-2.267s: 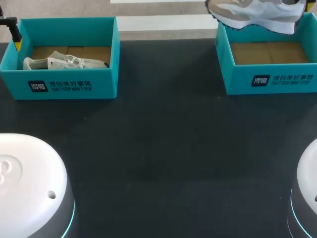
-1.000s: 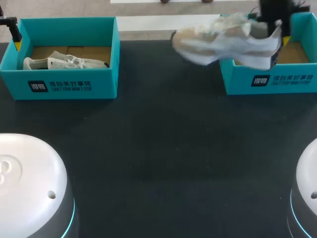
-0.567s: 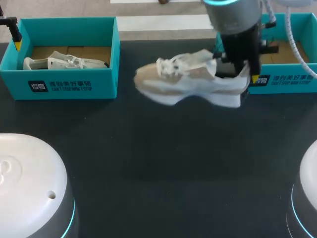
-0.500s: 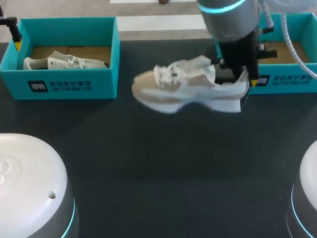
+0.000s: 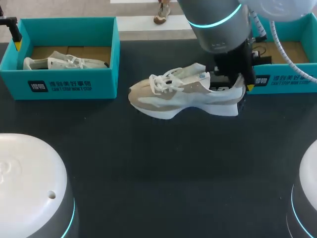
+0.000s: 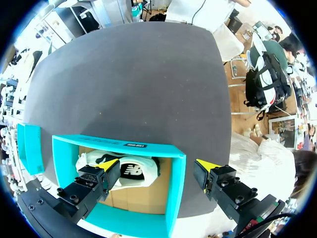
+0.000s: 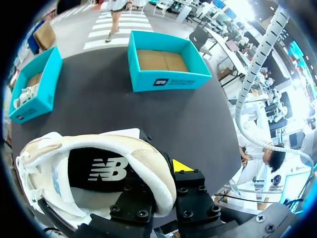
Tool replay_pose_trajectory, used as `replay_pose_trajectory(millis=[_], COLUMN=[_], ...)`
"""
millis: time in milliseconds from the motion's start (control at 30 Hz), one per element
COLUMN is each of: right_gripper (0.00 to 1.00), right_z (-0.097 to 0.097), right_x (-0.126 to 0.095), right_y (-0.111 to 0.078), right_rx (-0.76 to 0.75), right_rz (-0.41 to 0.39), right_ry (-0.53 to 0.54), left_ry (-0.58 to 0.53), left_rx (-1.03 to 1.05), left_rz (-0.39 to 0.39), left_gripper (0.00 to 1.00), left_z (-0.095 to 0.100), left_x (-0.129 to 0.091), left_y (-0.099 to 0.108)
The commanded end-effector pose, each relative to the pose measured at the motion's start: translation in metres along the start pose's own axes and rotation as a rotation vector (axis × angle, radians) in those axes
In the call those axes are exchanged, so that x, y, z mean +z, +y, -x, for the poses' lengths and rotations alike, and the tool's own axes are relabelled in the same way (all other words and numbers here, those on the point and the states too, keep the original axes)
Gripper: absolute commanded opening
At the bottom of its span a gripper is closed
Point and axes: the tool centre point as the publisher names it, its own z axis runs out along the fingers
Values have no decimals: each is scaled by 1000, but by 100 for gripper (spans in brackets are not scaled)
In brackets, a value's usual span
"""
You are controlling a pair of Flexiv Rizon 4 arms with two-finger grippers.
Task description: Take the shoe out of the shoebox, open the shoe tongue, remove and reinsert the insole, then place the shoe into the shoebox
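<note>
Head view has the right end effector (image 5: 237, 83) clamped on the shoe (image 5: 183, 94) at its heel, over the counter (image 5: 163, 163) between the boxes. The right shoebox (image 5: 282, 82) shows bare cardboard. The left shoebox (image 5: 69, 87) holds a second shoe (image 5: 64, 63), and the left end effector (image 6: 158, 167) gapes wide above it.

The right arm (image 5: 218, 22) is a grey cylinder with a cyan light ring; a white ribbed cable (image 5: 276, 43) hangs at its 3 o'clock. The left base (image 5: 29, 183) and the right base (image 5: 308, 186) are white domes over cyan rings. The left gripper (image 6: 157, 171) is black, with screws and yellow tips.

shoe (image 5: 185, 91) between shoeboxes (image 5: 64, 87), held above table (image 5: 158, 168)
</note>
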Motion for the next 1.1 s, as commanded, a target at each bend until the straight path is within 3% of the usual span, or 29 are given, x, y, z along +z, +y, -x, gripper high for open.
replay_pose_trajectory(millis=[33,333,500,1100], right_gripper=[0,0,0,0], right_z=[-24,-69,-83,-123], right_x=[28,98,125,174], right_y=[-5,-24,-31,-51], right_rx=[-28,4,-20,-51], right_rz=[-4,19,15,-13], right_ry=[-6,3,-2,8], left_ry=[2,2,2,2], left_rx=[0,0,0,0], left_rz=[2,2,2,2], left_gripper=[100,100,100,100], left_z=[0,0,0,0], left_x=[0,0,0,0], left_y=[-1,-1,-1,-1])
